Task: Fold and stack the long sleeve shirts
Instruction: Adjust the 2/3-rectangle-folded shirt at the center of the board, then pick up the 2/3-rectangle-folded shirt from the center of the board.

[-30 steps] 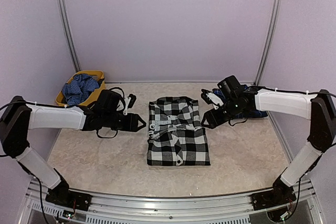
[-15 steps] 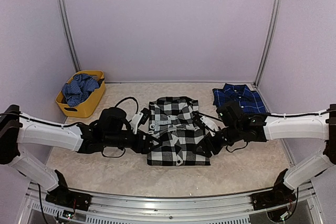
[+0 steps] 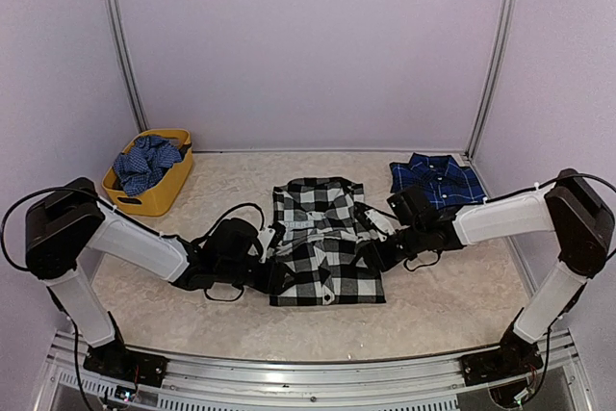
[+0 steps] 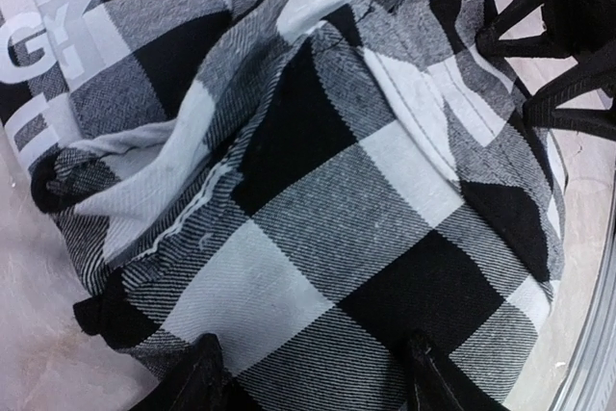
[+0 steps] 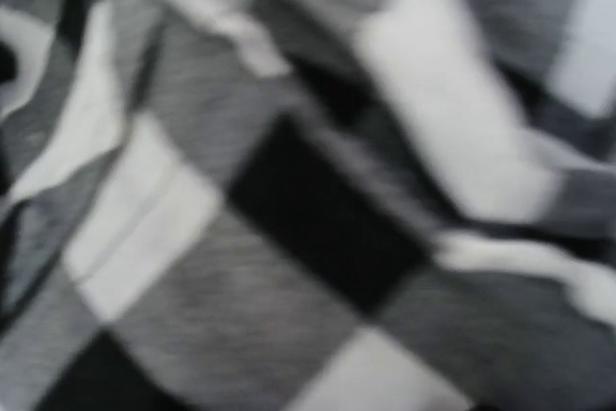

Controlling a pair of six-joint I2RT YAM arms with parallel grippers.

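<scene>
Left gripper [image 4: 313, 363] and right gripper [image 4: 505, 79], fingers spread wide, flank the folded black-and-white check shirt [image 3: 325, 257] at the centre of the table [image 3: 452, 300], apparently to grip its near half and fold it further.

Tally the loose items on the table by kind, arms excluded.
Folded collared cloth shirts: 2 (black-and-white check shirt, navy blue plaid shirt)
Yellow oblong basket: 1
Crumpled blue checked cloth in the basket: 1
Total: 4
</scene>
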